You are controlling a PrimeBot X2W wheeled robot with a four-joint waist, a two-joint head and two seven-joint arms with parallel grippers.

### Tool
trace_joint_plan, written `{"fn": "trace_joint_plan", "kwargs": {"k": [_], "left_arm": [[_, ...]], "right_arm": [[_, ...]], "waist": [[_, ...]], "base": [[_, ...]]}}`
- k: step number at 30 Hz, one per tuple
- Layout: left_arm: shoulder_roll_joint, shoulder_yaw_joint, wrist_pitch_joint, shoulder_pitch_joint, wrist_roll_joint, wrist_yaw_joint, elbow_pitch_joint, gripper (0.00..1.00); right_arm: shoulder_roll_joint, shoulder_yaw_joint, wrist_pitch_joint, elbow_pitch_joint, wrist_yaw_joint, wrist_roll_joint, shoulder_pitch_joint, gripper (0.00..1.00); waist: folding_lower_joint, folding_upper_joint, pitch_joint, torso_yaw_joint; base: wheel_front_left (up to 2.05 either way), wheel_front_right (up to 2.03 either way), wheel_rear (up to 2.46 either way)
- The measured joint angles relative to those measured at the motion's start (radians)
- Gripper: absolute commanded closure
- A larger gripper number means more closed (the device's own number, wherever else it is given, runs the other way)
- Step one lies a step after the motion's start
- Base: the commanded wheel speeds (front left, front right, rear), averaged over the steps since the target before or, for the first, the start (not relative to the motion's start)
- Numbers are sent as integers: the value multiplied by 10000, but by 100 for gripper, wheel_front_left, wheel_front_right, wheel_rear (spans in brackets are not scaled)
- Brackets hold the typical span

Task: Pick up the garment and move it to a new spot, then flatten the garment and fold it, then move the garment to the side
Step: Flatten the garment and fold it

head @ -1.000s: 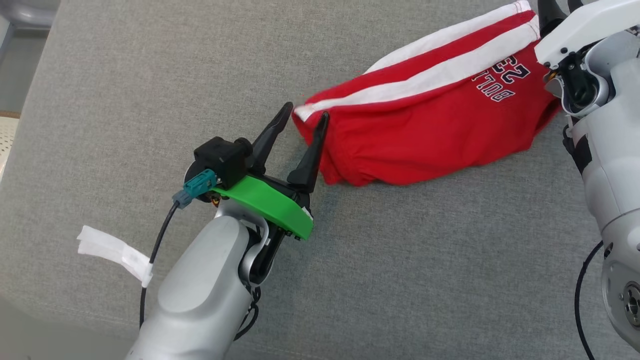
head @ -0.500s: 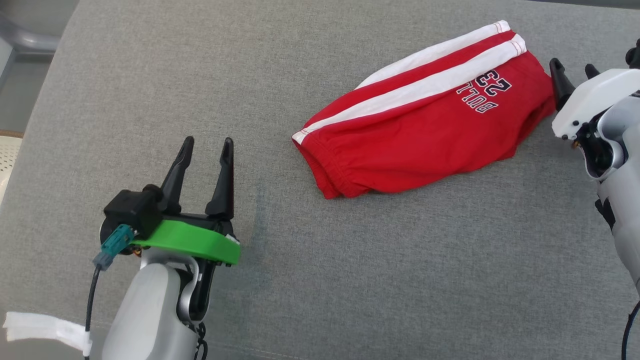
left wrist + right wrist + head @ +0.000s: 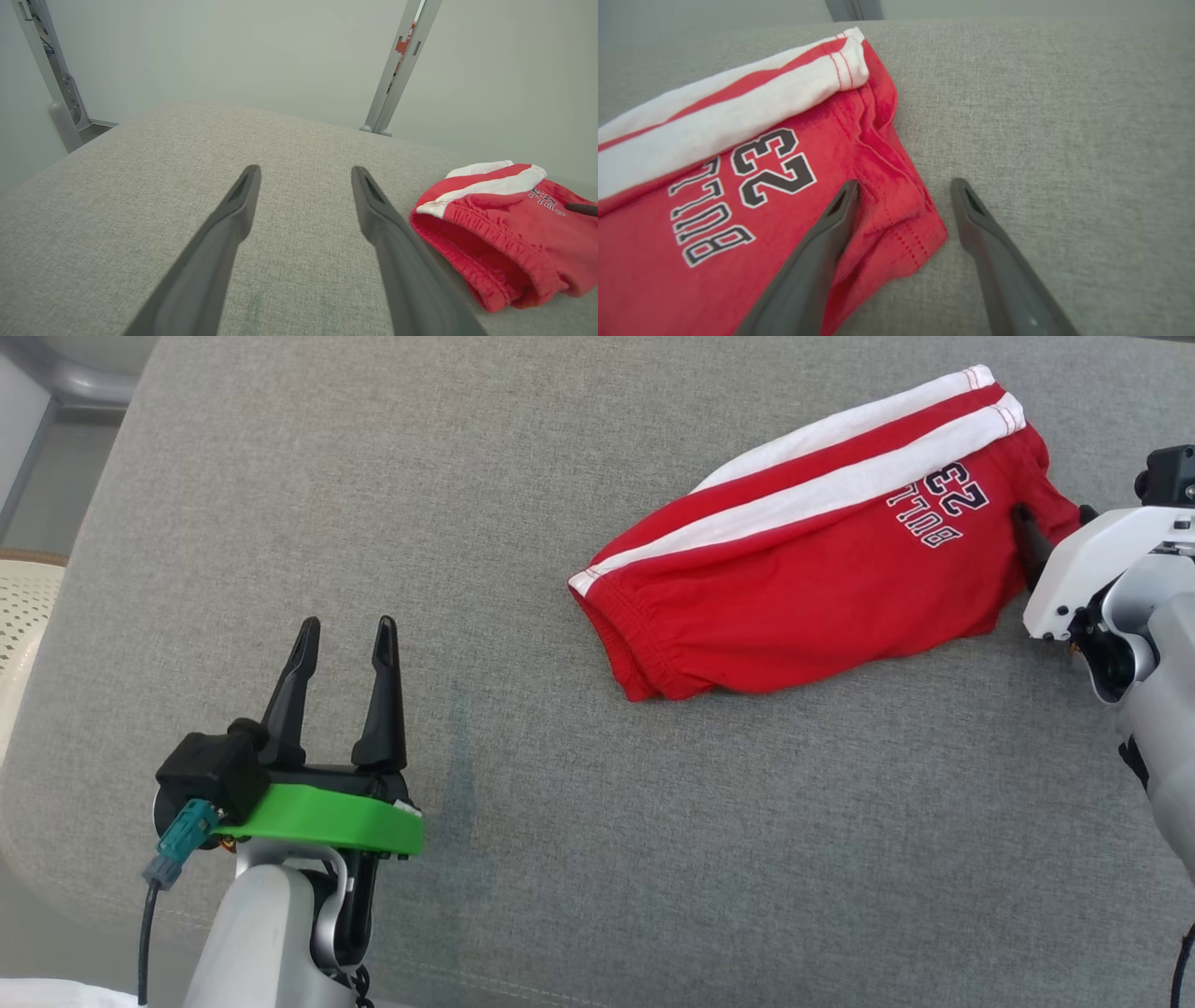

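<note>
Near left, the left gripper (image 3: 346,625) stands w/ jaws wide, holding nothing, well apart from the work on the grey woven fabric surface (image 3: 560,859). Far right lie the red cloth shorts with white side stripes (image 3: 822,588), doubled leg on leg. The fold looks done, w/ prob. only the shift to the side left, if that. At their right hem the right gripper (image 3: 1053,513) is spread wide too, gripping nothing, one finger over the red corner. A sec. earlier the left gripper was at the waistband end & the right reached past the hem; the left has since drawn back, the right has come down onto the hem.
</note>
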Motion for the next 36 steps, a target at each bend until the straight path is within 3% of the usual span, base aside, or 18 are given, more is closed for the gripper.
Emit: {"fn": "trace_joint_plan", "kwargs": {"k": [2,3,4,5,16,28,36], "left_arm": [[0,-2,0,21,0,0,-25,0],[-2,0,0,39,0,0,-29,0],[-2,6,0,50,0,0,-31,0],[-2,12,0,58,0,0,-40,0],[-15,259,-2,539,221,0,-36,0],[-19,667,0,1151,556,0,-121,0],[-19,926,0,1453,719,0,-242,0]], "right_arm": [[-23,54,8,153,4,-4,-71,0],[-17,12,4,201,4,67,-86,56],[4,-44,-21,226,4,221,-98,95],[21,-59,-63,224,4,314,-106,100],[144,165,-453,-886,2,1937,1049,100],[-915,167,-748,-2853,2,3954,3592,100],[-1310,-75,-947,-3509,0,4502,4818,100]], "waist": [[0,0,19,24],[0,0,25,36],[0,0,24,44],[0,0,21,42],[0,0,-490,-340],[0,0,-1396,-1239],[-1,0,-1885,-1610]], "base": [[0,0,0],[0,0,0],[0,0,0],[0,0,0],[0,0,0],[0,0,0],[0,0,0]]}}
